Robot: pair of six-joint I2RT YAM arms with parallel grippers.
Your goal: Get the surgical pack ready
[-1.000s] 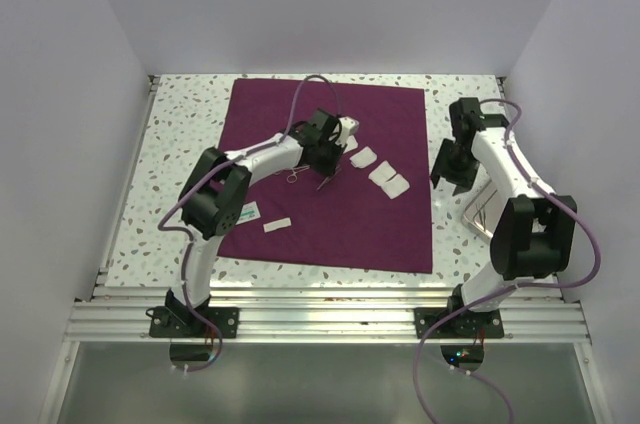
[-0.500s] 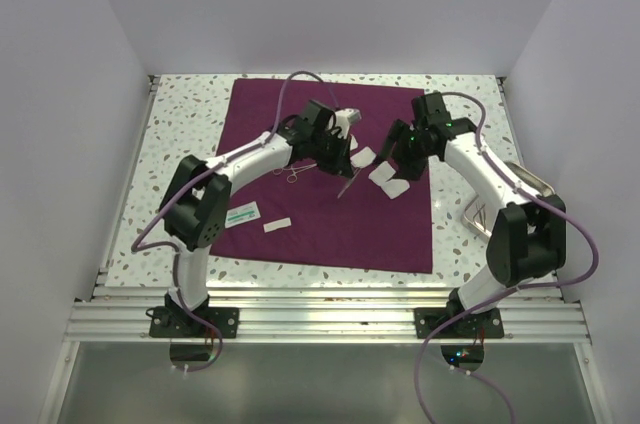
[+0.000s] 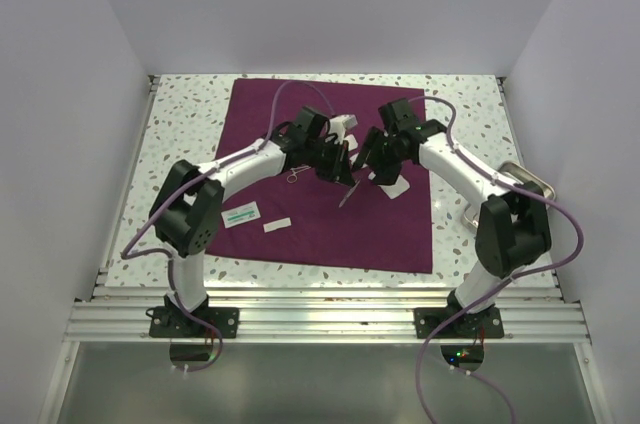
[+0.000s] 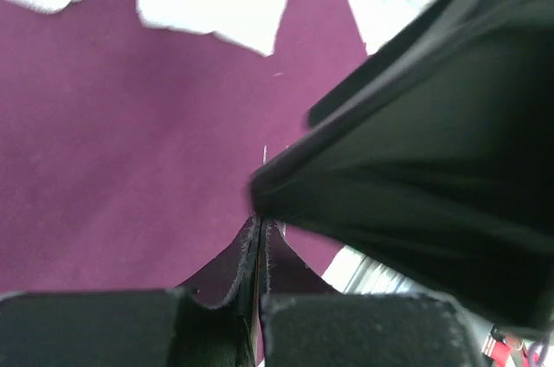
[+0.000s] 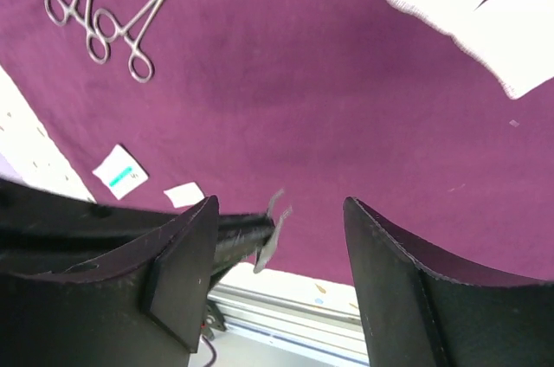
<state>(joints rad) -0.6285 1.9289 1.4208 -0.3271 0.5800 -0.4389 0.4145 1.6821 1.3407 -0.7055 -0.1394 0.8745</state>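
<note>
Left gripper (image 3: 343, 166) is clamped shut on a slim steel instrument (image 3: 345, 190) at centre of the top view, above the surgical pack (image 3: 330, 239), which lies flat mid-table. Right gripper (image 3: 369, 162) is just beside it, jaws apart, holding nothing.

Left wrist: fingers pinched tight on the instrument, surgical pack behind.

Right wrist: fingers (image 5: 182, 272) wide apart with the instrument tip between them, near the left one. Contact unclear. Hemostats (image 5: 106, 25) upper left, on the surgical pack.

Speckled table (image 3: 180, 144). Maroon drape (image 3: 390, 234) lies flat across its middle, reaching near the far edge. Steel tray (image 3: 528, 176) sits at the right edge, apart from the drape.
</note>
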